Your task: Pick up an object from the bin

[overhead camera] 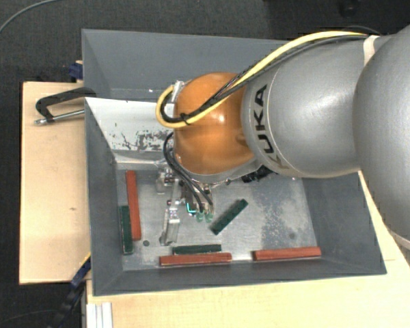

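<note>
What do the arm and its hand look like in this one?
The arm is a thick, rounded silver-grey link with black lettering. A glossy orange dome covers its wrist; a yellow cable loops over it. The hand is small, bare metal with dark wires.

Bars line the bin's left and front walls; a tilted bar lies right of the claw.

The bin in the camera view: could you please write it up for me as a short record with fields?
bin: grey metal, bars lying flat on its floor
gripper: low over the floor, left of centre
right of gripper: tilted green bar
by left wall: left red bar beside left green bar
by near wall: near green bar, near red bar, right red bar
grasp: cannot tell
</note>
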